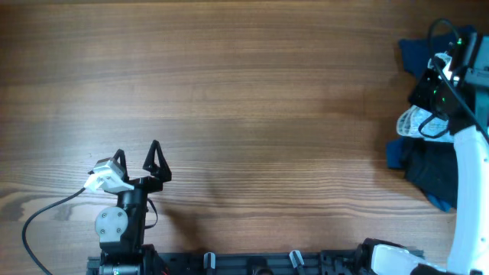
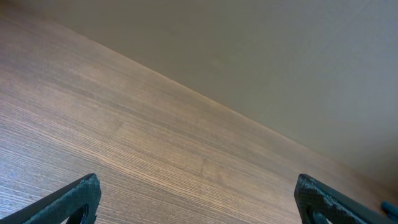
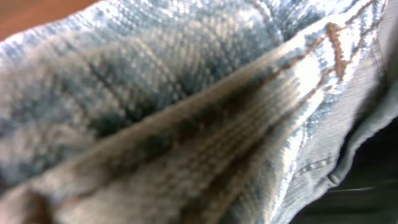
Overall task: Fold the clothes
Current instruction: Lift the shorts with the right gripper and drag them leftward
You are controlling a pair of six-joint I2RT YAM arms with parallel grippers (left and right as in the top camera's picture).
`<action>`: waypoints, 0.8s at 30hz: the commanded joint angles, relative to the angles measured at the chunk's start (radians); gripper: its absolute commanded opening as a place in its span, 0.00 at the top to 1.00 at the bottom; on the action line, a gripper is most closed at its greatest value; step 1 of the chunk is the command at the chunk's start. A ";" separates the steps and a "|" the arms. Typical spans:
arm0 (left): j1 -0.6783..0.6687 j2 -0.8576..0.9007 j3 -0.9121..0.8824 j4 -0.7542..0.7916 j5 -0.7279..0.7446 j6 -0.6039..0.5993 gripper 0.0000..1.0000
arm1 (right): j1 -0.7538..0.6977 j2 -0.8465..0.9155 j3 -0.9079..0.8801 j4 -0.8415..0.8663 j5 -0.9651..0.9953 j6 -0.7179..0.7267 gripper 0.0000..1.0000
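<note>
The right gripper pinches bunched shorts, the left gripper gapes empty; the fold may slip or drag the dark pile.

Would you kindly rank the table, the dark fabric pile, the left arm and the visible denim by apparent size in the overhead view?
1. table
2. dark fabric pile and left arm: alike in spread, and the arm is nearer the camera, so unranked
3. denim: only a small patch shows

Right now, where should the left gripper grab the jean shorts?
Jean shorts: I'd pinch the pale bunched edge sticking out left of the right arm, coming in from the left over the table. The rest is hidden by that arm or the dark fabric.
</note>
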 commanded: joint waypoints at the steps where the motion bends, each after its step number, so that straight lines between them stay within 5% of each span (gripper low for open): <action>1: -0.006 0.000 -0.006 -0.001 0.005 0.023 0.00 | 0.013 -0.039 0.034 0.007 -0.240 0.156 0.96; 7: -0.006 0.000 -0.006 -0.001 0.005 0.023 0.00 | 0.151 -0.039 0.034 0.022 -0.237 0.264 0.96; 17: -0.006 0.000 -0.006 -0.001 0.005 0.023 0.00 | 0.575 -0.038 0.034 0.046 0.139 0.435 0.96; 24: -0.006 0.000 -0.006 -0.001 0.005 0.023 0.00 | 0.732 0.028 0.034 0.105 0.156 0.522 0.96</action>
